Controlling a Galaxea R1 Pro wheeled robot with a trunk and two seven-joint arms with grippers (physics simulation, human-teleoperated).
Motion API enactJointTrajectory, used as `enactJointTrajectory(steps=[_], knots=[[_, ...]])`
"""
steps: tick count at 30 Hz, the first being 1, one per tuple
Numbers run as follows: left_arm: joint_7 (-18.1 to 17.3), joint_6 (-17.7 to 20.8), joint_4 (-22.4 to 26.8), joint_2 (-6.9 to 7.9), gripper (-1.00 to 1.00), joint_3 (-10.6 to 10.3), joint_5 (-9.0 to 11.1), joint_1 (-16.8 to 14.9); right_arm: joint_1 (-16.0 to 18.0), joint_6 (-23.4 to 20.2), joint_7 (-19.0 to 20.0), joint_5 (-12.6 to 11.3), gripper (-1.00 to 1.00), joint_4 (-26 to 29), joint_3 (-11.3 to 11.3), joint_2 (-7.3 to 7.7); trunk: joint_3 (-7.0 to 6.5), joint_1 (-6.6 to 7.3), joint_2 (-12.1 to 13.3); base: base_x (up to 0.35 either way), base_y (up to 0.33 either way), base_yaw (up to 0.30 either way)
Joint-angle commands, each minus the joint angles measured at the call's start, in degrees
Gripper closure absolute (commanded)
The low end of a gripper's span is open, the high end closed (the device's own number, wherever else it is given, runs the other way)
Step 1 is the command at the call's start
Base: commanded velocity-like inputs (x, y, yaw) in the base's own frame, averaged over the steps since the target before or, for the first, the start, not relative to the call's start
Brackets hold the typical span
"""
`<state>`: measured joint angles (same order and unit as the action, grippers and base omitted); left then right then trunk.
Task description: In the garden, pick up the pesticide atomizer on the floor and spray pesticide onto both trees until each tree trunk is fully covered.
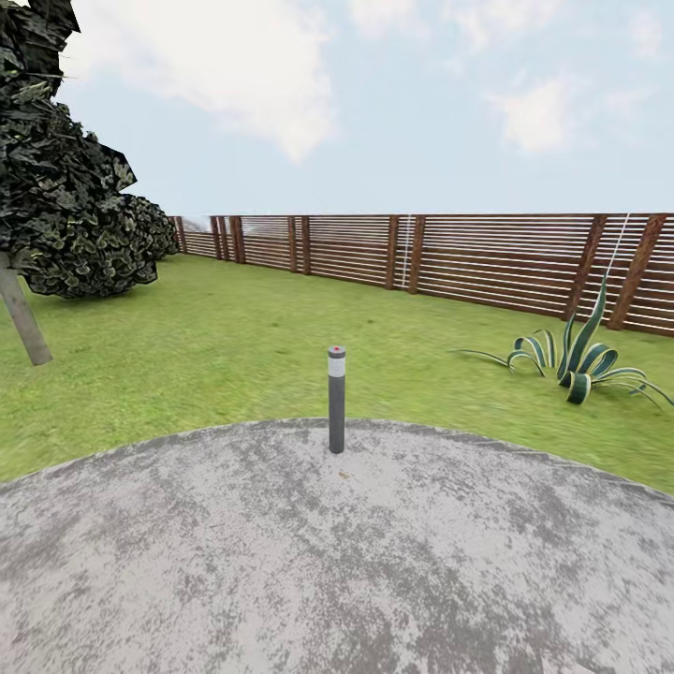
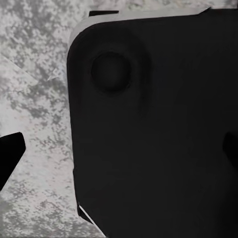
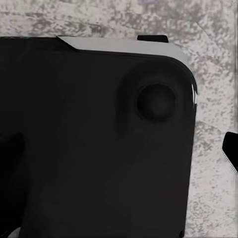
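Observation:
The pesticide atomizer is out of view. In the head view one tree stands at the far left, its blocky dark canopy [image 1: 65, 178] above a pale, leaning tree trunk [image 1: 24, 323]. It rises from the green lawn [image 1: 234, 346] of the garden, well off from me. My left gripper [image 2: 120, 148] is open, its dark fingertips [image 2: 11, 148] spread to the picture's edges over my black base [image 2: 158, 124]. My right gripper [image 3: 121, 153] is open too, with one fingertip [image 3: 231, 152] over grey paving.
I stand on a round grey stone patch [image 1: 337, 562]. A slim dark bollard light [image 1: 336, 400] rises at its far edge. A striped spiky plant [image 1: 576, 360] grows at the right. A reddish slatted fence [image 1: 449, 257] closes the lawn behind.

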<state>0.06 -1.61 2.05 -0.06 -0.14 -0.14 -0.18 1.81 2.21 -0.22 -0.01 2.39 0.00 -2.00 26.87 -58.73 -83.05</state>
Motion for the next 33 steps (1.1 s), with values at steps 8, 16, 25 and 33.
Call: enactJointTrajectory(steps=[8, 16, 25, 33], knots=[[0.1, -1.8, 2.6, 1.77, -1.0, 0.2, 0.0, -0.9, 0.0, 2.8, -0.1, 0.0, -1.0, 2.3, -0.1, 2.46, 0.06, 0.0, 0.0, 0.0, 0.0, 0.0], [0.0, -5.4, 11.2, 4.5, -1.0, 0.2, -0.1, -5.2, 0.0, 11.2, -0.1, 0.0, -1.0, 20.7, -0.2, 6.84, 0.06, 0.0, 0.0, 0.0, 0.0, 0.0], [-0.7, -6.2, 14.8, 4.82, -1.0, -0.2, -0.4, -12.3, 0.2, 14.2, 0.1, -0.2, -1.0, 36.8, -0.3, 6.83, 0.06, 0.0, 0.0, 0.0, 0.0, 0.0], [-0.5, -6.3, 16.1, 4.94, -1.0, 0.4, 0.3, -13.6, 0.2, 14.4, 0.0, 0.0, -1.0, 37.5, -0.7, 6.98, 0.06, 0.0, 0.0, 0.0, 0.0, -0.109]])
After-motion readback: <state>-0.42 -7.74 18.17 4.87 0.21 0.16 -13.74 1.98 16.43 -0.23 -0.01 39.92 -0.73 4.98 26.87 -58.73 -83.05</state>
